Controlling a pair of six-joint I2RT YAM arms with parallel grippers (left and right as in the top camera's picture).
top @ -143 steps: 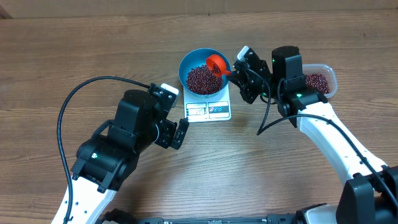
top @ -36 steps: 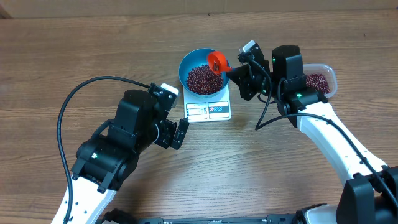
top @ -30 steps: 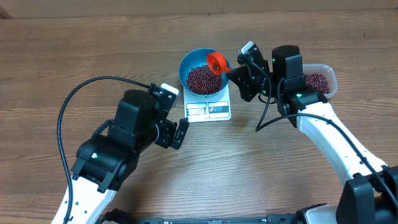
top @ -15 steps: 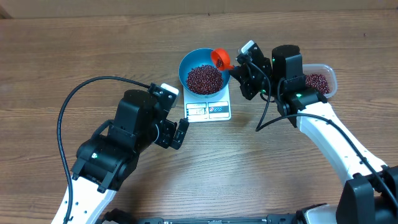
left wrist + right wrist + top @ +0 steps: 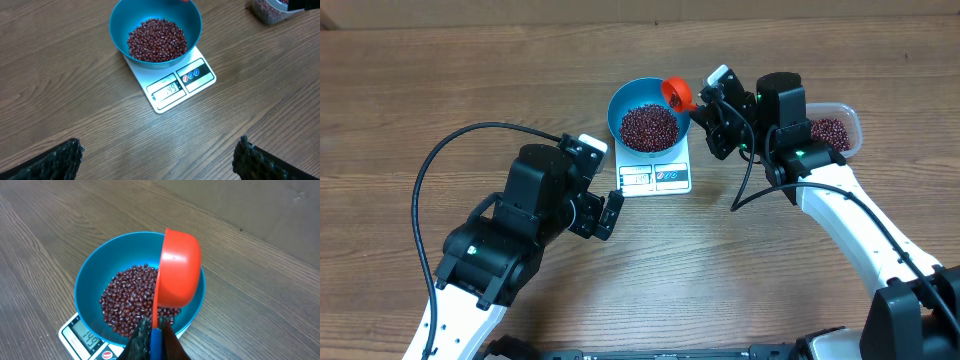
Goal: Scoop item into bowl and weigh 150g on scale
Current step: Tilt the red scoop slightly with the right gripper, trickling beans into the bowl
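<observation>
Small dark red-maroon beans (image 5: 648,125) heaped in the round bright blue bowl (image 5: 617,103). Bowl sits on the flat white rectangular kitchen scale (image 5: 655,178).

Display at the bowl's near edge appears to read 149, just short of target.

Change: the round orange plastic scoop (image 5: 676,92) was only slightly further over the bowl a second ago. It has pulled back to the bowl's rim on the right arm's side and is tipped on edge. Inside visible, with a few beans still in it.

Right pincer (image 5: 703,110) is clamped together on the scoop's handle, beside the bowl.

Left pincer (image 5: 605,217) has its fingers wide apart, idle, on the scale's far side from the bowl.

Clear rectangular plastic container (image 5: 835,130) of beans is well beyond the right pincer, on the wooden desk (image 5: 420,80).

Judgement: pouring looks done, and at most a few more beans are needed.
</observation>
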